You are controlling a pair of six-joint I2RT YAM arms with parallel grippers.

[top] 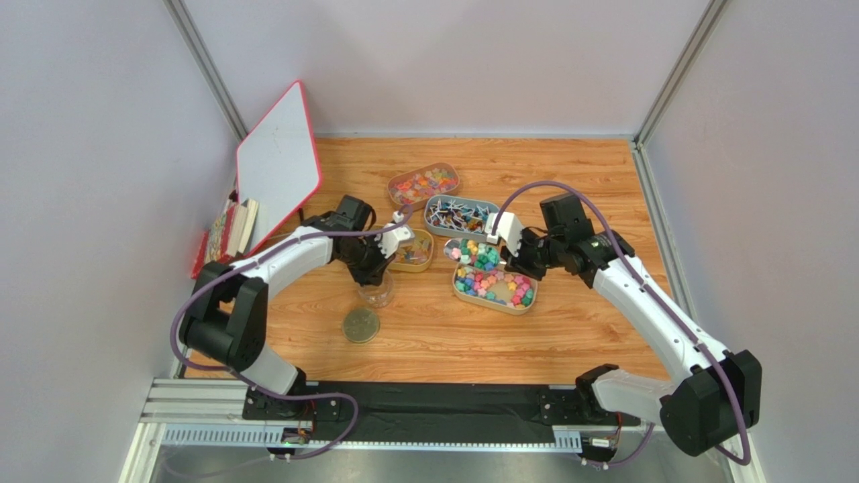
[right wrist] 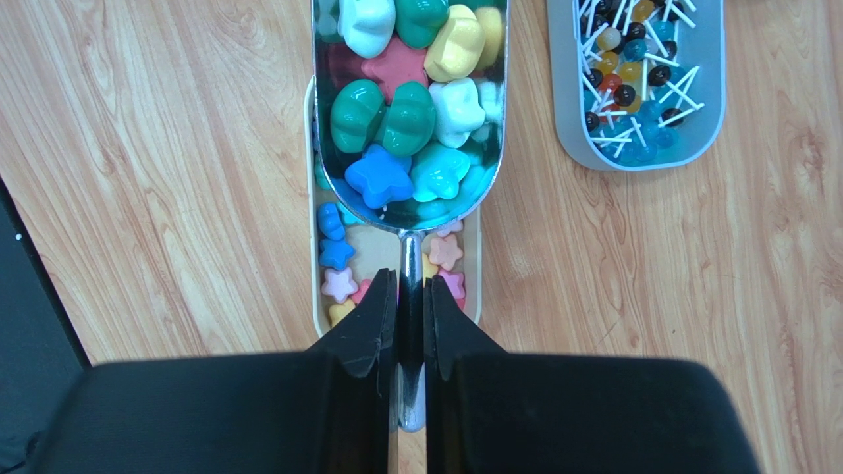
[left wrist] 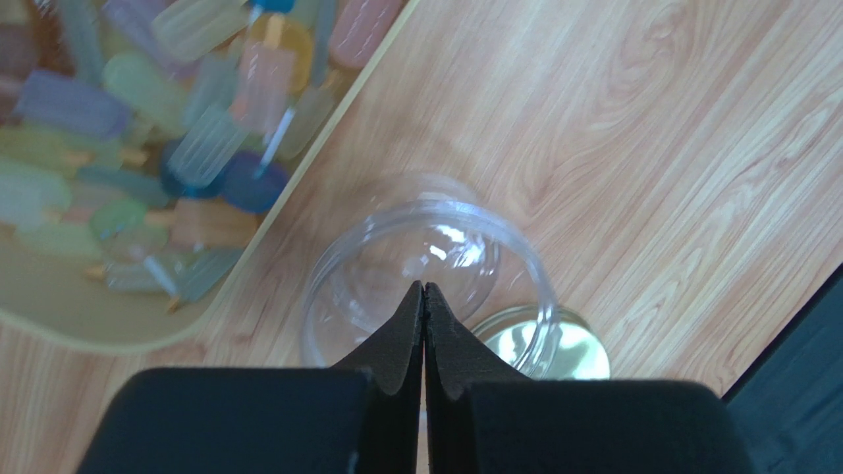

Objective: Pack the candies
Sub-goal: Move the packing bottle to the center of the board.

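Observation:
My right gripper [right wrist: 412, 281] is shut on the handle of a metal scoop [right wrist: 410, 247]. The scoop's bowl is heaped with bright green, blue, yellow and white candies [right wrist: 411, 109] and hangs over a tan tray [right wrist: 473, 259] of star-shaped ones. From above, the scoop [top: 474, 252] sits just left of the right gripper [top: 516, 257], over the upper left end of that tray [top: 494, 302]. My left gripper [left wrist: 423, 286] is shut with nothing between its fingers, its tips over the mouth of a clear round jar [left wrist: 425, 247]. The jar [top: 376, 292] stands upright below the left gripper [top: 375, 268].
The jar's gold lid [top: 361, 325] lies flat on the wood near the jar. A tan tray [top: 415, 264] of amber and pastel sweets sits beside the jar. A grey tray [top: 489, 211] of stick sweets and another tan tray [top: 396, 181] lie further back. A whiteboard [top: 277, 166] leans at far left.

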